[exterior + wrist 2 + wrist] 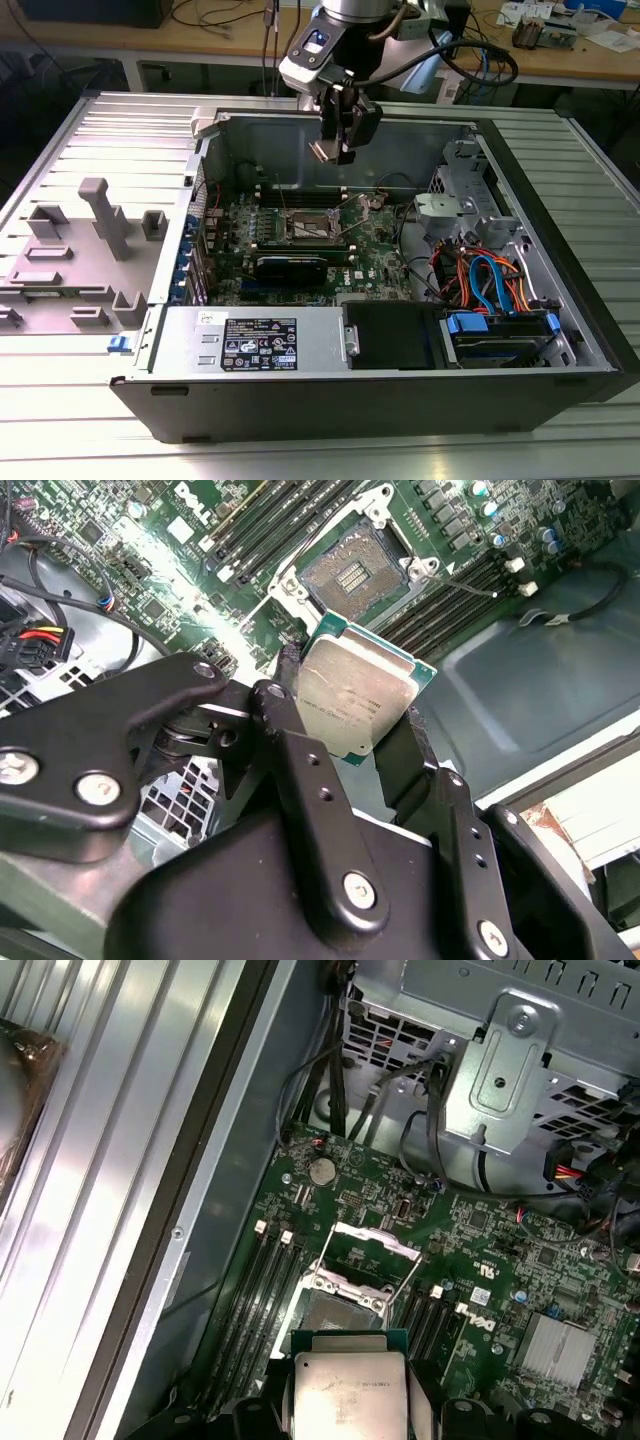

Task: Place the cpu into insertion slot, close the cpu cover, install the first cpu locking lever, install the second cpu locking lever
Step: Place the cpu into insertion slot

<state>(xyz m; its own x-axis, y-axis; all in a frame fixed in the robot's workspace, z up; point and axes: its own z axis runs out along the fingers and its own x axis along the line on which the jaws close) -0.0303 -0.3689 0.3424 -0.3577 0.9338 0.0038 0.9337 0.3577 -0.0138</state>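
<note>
My gripper (338,148) is shut on the cpu (323,151), a flat square chip with a dull silver top, and holds it in the air over the open computer case. In both wrist views the black fingers (290,715) clamp two opposite edges of the cpu (355,692) (348,1392). Below it, apart from the chip, lies the insertion slot (350,575) (343,1312) (311,226), bare and set into the green motherboard (375,255). The cpu cover (377,1243) stands tipped up at the slot's right edge in the exterior view. Two thin wire levers (318,1260) are raised beside it.
Memory slots (275,525) flank the socket. A dark long card (290,266) lies in front of it. A power supply (255,345) and a drive bay with blue and orange cables (490,285) fill the case's near side. A grey fixture (100,225) stands at the exterior view's left.
</note>
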